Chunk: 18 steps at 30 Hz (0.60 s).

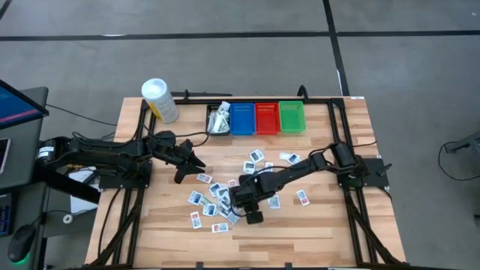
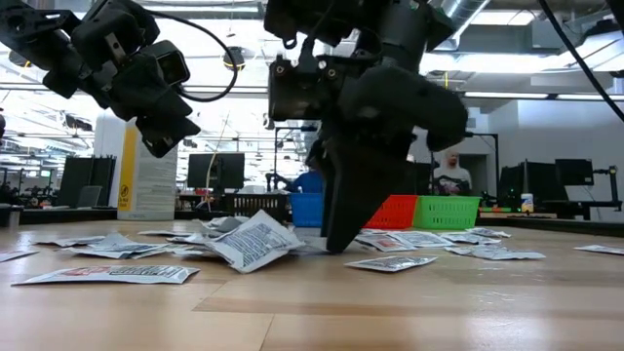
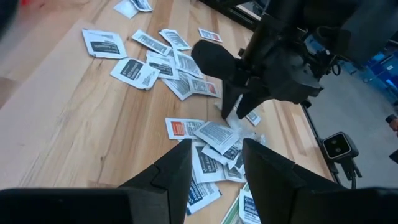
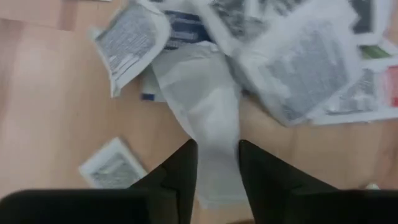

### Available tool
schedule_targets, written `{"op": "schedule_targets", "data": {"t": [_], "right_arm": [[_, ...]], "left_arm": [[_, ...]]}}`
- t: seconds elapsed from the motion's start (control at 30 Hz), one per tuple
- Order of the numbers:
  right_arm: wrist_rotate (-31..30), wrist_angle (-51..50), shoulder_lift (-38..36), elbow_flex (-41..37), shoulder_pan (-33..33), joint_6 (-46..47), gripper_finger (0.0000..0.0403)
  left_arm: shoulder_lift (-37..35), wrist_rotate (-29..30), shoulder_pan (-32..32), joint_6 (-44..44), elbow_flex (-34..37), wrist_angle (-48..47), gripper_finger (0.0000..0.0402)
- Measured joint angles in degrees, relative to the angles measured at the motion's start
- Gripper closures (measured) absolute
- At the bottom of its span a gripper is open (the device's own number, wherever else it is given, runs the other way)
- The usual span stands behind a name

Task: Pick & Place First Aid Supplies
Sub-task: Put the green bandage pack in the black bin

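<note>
Right wrist view shows my right gripper closing around a white packet; I should pinch only that one, then lift straight.

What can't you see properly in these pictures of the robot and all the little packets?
- Right gripper: right wrist view shows a white packet between its fingers, but not whether it is pinched yet.
- Print on the packets: too small from above, blurred in the right wrist view.
- Black bin: contents too small from above; hidden behind its side wall in the low view.
- Left gripper: open above the table, holding nothing.
</note>
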<state>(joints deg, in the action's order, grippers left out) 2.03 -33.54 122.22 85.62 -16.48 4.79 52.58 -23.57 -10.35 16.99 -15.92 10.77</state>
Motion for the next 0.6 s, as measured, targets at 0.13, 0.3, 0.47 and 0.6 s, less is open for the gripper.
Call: {"op": "schedule_targets", "data": {"t": [0.13,0.3,0.47,0.6], "right_arm": [[0.02,-0.16,-0.05,0.00,-0.42,1.68,0.0312],[-0.04,-2.21,-0.19,0.12,-0.86,3.99,0.0329],[-0.14,-7.32,-0.31,1.32,-1.19,7.76,0.0337],[-0.61,-9.30,-0.31,3.65,-1.23,7.11,0.0337]], "left_arm": [[0.00,0.00,0.00,0.02,0.00,0.06,0.0259],[0.02,-0.02,0.00,0.02,0.00,0.24,0.0259],[0.04,-0.02,0.00,0.02,0.00,0.47,0.0259],[0.04,-0.04,0.00,0.02,0.00,0.56,0.0259]]}}
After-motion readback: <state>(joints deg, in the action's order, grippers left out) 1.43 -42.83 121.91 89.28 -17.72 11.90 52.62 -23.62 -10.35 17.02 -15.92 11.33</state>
